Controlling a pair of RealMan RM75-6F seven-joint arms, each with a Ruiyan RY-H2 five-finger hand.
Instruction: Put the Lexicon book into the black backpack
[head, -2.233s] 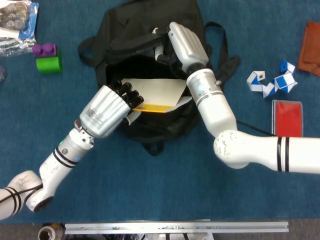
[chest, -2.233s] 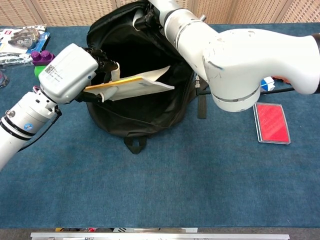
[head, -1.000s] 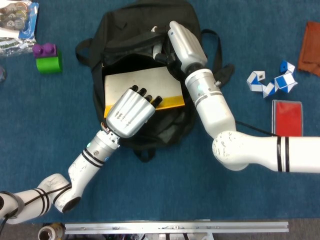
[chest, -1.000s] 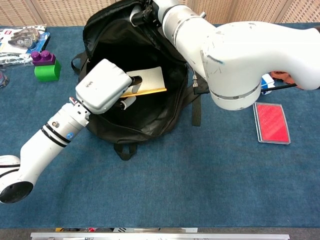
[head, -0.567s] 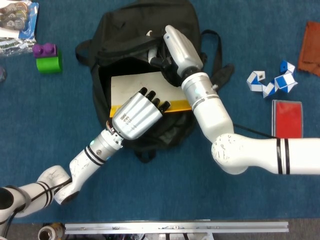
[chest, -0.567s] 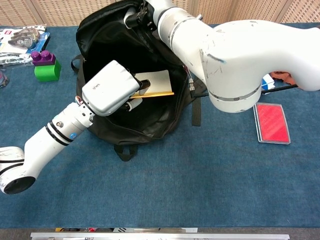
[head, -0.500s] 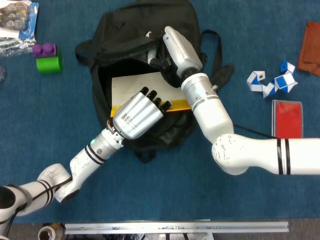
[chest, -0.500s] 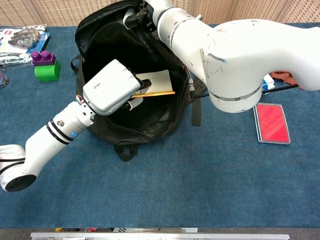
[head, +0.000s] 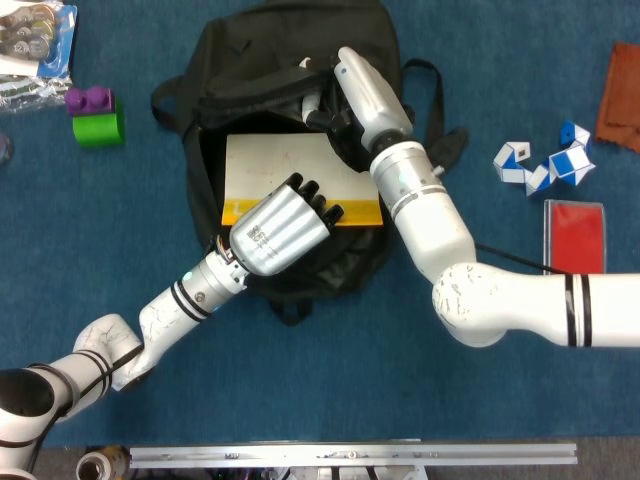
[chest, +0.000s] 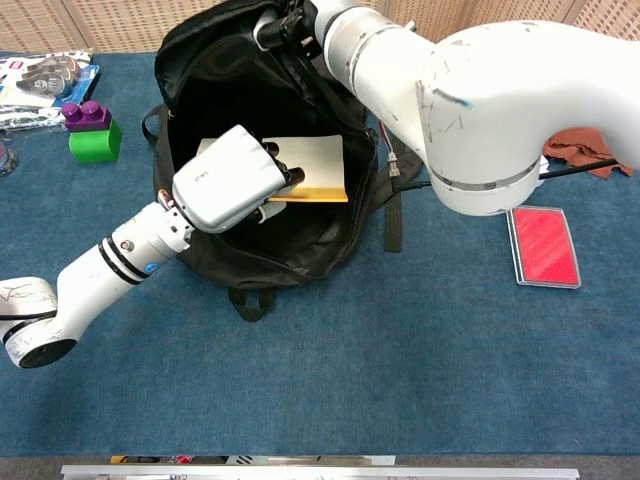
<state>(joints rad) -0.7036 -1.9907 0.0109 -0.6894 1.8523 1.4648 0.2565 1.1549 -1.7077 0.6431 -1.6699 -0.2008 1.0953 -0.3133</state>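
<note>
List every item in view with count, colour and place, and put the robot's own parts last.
backpack: 1, black, open, top centre of table
Lexicon book: 1, cream with yellow edge, inside backpack
block: 1, green, far left
brick: 1, purple, on block
packet: 1, clear, top-left corner
twist puzzle: 1, blue-white, right
case: 1, red, right
cloth: 1, rust, right edge
left hand: silver, grips book
right hand: silver, holds the backpack's opening

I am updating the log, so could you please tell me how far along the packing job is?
Mostly done: the white, yellow-edged book lies flat inside the open black backpack. In hand: the left hand grips the book, and the right hand holds the backpack's upper flap open. Left: withdrawing both hands.
</note>
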